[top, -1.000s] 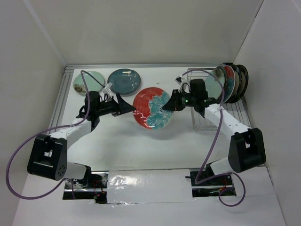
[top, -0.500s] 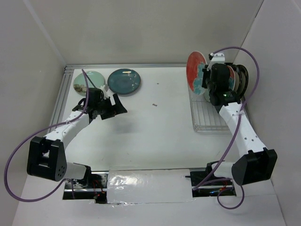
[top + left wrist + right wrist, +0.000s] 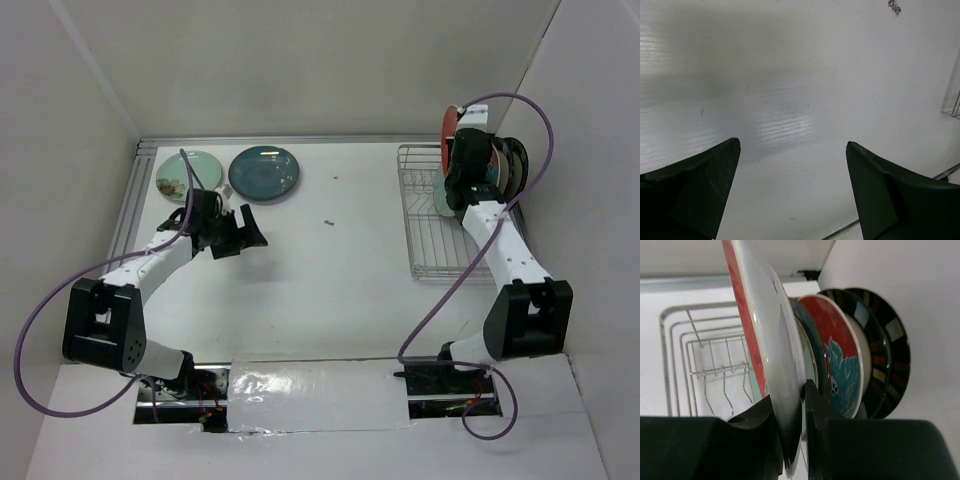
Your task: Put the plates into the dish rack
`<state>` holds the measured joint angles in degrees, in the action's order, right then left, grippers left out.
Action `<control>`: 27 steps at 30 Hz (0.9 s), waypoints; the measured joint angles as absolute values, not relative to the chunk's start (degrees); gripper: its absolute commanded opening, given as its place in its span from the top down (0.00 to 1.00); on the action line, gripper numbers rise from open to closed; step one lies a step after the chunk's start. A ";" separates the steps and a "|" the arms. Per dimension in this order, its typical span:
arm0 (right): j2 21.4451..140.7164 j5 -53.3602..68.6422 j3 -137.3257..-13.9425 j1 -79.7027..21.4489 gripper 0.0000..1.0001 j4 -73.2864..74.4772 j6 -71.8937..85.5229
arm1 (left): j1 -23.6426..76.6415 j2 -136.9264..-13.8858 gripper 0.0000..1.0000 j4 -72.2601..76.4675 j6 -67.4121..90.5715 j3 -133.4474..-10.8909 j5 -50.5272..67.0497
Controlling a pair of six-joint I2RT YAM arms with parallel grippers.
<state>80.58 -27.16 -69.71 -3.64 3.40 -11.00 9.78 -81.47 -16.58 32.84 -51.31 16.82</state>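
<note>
My right gripper (image 3: 790, 405) is shut on the rim of a red plate (image 3: 762, 340) with a teal flower, held upright on edge over the far end of the dish rack (image 3: 435, 235). Several plates (image 3: 860, 360) stand in the rack just behind it; in the top view the held red plate (image 3: 449, 128) shows above them. A pale mint plate (image 3: 186, 172) and a dark teal plate (image 3: 265, 170) lie flat at the table's far left. My left gripper (image 3: 248, 232) hangs open and empty over bare table just in front of those two, its fingers (image 3: 705, 185) wide apart.
The near slots of the rack (image 3: 705, 360) hold nothing. A small dark speck (image 3: 328, 223) lies mid-table. White walls close in on the rack's right and far sides. A metal rail (image 3: 135, 200) runs along the table's left edge.
The right arm carried the red plate from the table's middle up to the rack and turned it on edge beside the standing plates. The left gripper opened a little wider and drew back left.
</note>
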 measured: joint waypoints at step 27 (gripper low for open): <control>90.15 -17.45 -67.35 0.51 0.37 1.83 -0.67 | 4.45 -88.86 0.00 -10.90 39.33 -54.37 22.35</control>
